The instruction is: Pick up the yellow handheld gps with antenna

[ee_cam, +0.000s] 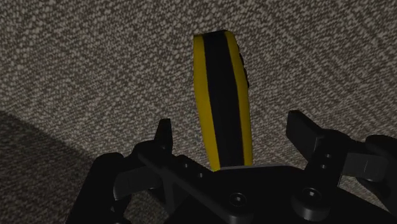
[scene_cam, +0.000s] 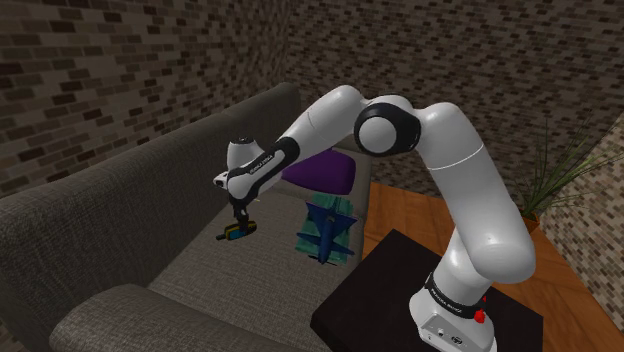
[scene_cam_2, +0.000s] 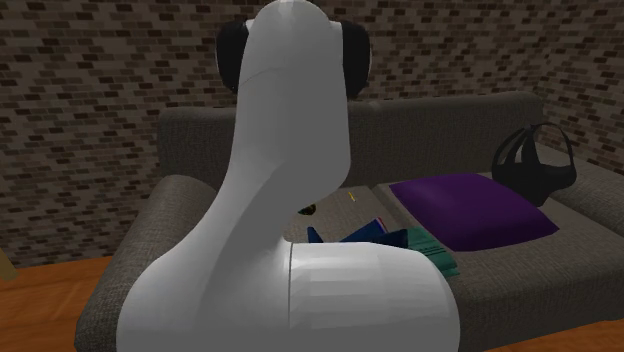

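Observation:
The handheld GPS [ee_cam: 222,95] is a narrow body with yellow sides and a black middle band, lying on the grey woven sofa seat [ee_cam: 95,63]. My gripper [ee_cam: 232,124] is open and straddles it. One black finger [ee_cam: 165,135] stands on each side with a clear gap to the device, so neither touches it. In the shoulder view the gripper [scene_cam: 240,228] points down at the seat, with the small yellow and dark GPS [scene_cam: 232,237] at its fingertips. Its near end is hidden under my palm, and I cannot make out the antenna.
A purple cushion [scene_cam: 325,170] and a blue toy jet plane on a flat teal thing [scene_cam: 325,232] lie on the sofa [scene_cam: 120,230] towards the shoulder view's right. A black strapped object [scene_cam_2: 535,165] rests beyond the cushion. The black stand [scene_cam: 400,290] and a plant [scene_cam: 570,170] are on the wooden floor.

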Robot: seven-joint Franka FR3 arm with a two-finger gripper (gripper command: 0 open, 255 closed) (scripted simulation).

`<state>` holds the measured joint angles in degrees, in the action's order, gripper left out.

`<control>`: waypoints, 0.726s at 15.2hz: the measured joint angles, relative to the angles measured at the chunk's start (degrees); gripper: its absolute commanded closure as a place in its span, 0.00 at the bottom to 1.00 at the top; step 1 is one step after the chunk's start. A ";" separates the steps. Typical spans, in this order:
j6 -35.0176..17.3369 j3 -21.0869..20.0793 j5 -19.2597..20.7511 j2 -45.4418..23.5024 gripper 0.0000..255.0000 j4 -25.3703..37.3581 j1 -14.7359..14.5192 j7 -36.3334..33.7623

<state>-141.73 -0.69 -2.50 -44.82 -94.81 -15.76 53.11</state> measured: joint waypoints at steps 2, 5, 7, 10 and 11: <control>-0.73 -0.03 0.01 -1.29 0.00 0.55 0.04 0.14; -1.77 -0.05 0.00 -3.18 0.00 1.39 0.04 0.20; -2.00 -0.05 -0.01 -3.41 1.00 1.40 0.08 0.25; -2.10 -0.05 0.00 -3.45 1.00 1.46 0.10 0.27; -2.11 -0.04 0.00 -3.44 1.00 1.44 0.09 0.26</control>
<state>-143.84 -0.74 -2.50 -48.26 -93.37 -15.67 53.38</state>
